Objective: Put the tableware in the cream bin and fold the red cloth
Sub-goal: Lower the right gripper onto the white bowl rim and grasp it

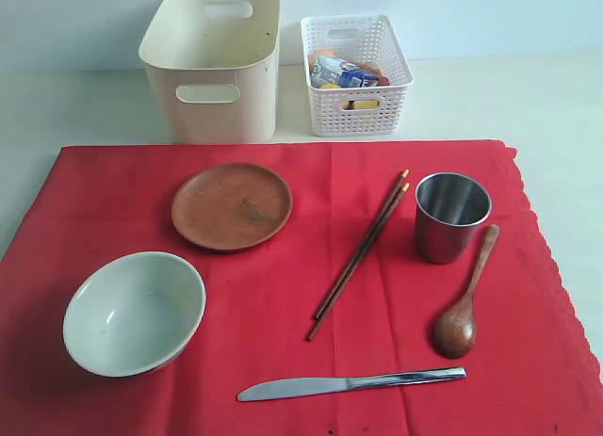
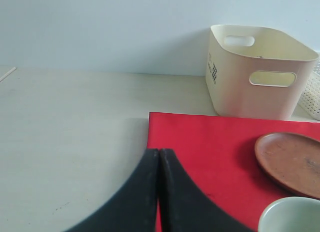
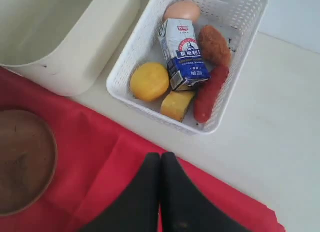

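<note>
Over red cloth (image 1: 273, 295) edge: left pincer (image 2: 159, 152) closed, empty; right pincer (image 3: 160, 155) same.

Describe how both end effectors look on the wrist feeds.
The left end effector and the right end effector look alike: each is a matte black two-part claw, broad at the base and curving in to narrow rounded tips. No cables, markings or labels show on them. The arms themselves are out of the wrist views.

The left gripper (image 2: 159, 156) has its jaws pressed together, positioned at the edge of the red cloth (image 2: 210, 147). The round brown plate (image 2: 292, 162) and the pale bowl (image 2: 292, 217) rest on the cloth. The cream bin (image 2: 240, 91) stands on the table (image 2: 70, 127) at the cloth's far edge.
</note>
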Tool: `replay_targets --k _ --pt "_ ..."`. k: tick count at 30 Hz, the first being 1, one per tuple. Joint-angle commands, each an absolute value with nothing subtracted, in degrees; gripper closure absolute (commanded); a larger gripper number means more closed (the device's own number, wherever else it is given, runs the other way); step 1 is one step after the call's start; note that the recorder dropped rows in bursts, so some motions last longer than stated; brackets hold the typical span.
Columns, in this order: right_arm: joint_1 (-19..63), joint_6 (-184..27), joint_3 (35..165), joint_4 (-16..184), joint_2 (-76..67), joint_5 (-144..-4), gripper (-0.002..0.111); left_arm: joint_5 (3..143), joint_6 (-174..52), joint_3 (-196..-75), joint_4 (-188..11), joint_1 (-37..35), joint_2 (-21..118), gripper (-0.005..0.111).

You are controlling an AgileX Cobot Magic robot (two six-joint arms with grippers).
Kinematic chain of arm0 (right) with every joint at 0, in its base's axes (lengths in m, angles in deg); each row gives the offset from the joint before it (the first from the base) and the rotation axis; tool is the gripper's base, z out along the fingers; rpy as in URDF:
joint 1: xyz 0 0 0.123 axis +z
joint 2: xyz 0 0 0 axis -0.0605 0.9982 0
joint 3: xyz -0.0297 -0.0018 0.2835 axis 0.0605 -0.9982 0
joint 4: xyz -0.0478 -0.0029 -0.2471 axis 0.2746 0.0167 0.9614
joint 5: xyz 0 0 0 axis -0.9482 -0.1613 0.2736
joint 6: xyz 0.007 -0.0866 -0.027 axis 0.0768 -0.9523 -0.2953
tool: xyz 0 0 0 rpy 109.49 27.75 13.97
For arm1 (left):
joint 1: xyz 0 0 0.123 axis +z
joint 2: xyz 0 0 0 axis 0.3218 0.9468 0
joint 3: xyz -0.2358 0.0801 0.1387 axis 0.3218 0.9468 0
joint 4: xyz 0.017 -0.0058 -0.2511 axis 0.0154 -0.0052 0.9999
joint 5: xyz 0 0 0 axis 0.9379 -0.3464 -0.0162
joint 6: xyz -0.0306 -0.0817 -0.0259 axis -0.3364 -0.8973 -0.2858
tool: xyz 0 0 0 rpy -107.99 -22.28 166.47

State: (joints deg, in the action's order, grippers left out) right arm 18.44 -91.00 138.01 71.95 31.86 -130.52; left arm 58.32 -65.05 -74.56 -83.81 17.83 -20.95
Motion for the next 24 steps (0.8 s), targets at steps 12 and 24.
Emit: replay_targets --k 12,24 --pt "25.4 -134.6 115.0 26.3 24.6 -118.6 0.108 58.6 -64.9 -74.6 -83.3 18.0 -21.3 0.104" --pt "37.7 -147.0 115.0 26.2 24.6 -117.1 0.108 58.6 -64.9 -74.6 -83.3 18.0 -21.3 0.104"
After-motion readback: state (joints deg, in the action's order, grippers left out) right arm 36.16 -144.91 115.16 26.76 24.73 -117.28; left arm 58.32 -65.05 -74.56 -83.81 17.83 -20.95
